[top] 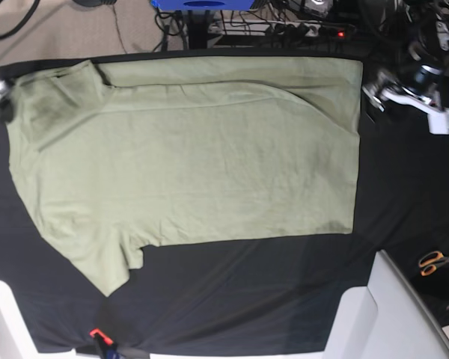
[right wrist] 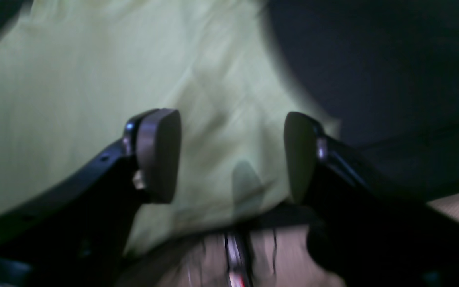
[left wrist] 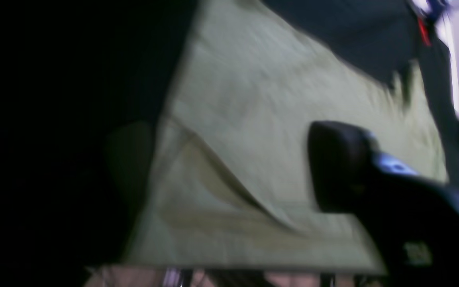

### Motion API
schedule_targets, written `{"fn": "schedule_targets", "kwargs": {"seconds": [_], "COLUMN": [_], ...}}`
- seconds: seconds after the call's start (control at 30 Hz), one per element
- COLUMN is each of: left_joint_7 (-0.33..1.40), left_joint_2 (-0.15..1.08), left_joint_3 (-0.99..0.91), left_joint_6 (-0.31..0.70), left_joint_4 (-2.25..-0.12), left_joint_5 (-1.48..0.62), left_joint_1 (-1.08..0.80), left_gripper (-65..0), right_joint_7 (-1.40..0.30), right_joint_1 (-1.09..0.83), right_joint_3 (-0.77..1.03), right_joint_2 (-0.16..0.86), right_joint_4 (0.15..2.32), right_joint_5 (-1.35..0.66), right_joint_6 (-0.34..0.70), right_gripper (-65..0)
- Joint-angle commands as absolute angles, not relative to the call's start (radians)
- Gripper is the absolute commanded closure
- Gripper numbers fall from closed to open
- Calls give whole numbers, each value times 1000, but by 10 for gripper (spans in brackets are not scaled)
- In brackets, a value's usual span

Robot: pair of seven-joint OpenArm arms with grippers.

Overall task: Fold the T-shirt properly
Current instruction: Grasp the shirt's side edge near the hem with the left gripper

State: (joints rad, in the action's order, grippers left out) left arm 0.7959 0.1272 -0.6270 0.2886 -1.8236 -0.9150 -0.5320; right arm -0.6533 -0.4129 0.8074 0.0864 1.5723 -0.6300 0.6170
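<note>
In the left wrist view the T-shirt (left wrist: 261, 131) is seen spread flat under the left claw (left wrist: 333, 167); both pads show, wide apart, so it is open. In the right wrist view the right claw (right wrist: 232, 155) is held open and empty above the fabric. In the base view the shirt is laid on the black surface (top: 284, 292), long axis left-right, hem right, sleeves left.

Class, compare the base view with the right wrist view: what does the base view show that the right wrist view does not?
Base view only: the whole T-shirt spread flat on the black table cloth, one sleeve pointing toward the near edge, plus orange-handled scissors at the right margin.

Right wrist view only: the right claw close up, its two pads apart with nothing between them, hovering over the shirt's edge.

Both: the pale green shirt fabric lying on the black cloth.
</note>
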Motion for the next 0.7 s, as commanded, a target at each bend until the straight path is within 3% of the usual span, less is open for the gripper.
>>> {"fn": "schedule_targets", "kwargs": {"seconds": [0.0,0.07,0.13,0.17,0.23,0.43,0.67], "left_joint_7": [777,776,777,779,780,776,774], "left_joint_2": [136,136,140,140,143,130,58], "left_joint_3": [-608,-561,-515,-486,-429,-283,-283], "left_joint_6": [295,295,298,298,295,294,294], "left_joint_4": [-1840,-1834,-1819,-1808,-1782,-1685,-1613], "left_joint_5": [-924,-924,-923,-923,-923,-921,-782], "left_joint_1": [-550,-561,-565,-568,-575,-567,-553], "left_gripper": [-296,0,0,0,0,0,0], "right_joint_7": [-642,-642,-642,-642,-642,-642,-642], "right_joint_1": [-429,-443,-444,-444,-444,-443,-443], "right_joint_3": [791,773,769,769,769,769,771], "right_joint_2": [94,94,96,96,96,96,97], "right_joint_4": [1595,1596,1586,1583,1580,1578,1577], "right_joint_5": [-645,-645,-645,-645,-645,-645,-645], "right_joint_6": [638,671,694,698,698,698,698], "right_gripper": [-315,-179,-32,0,-23,-6,-6]}}
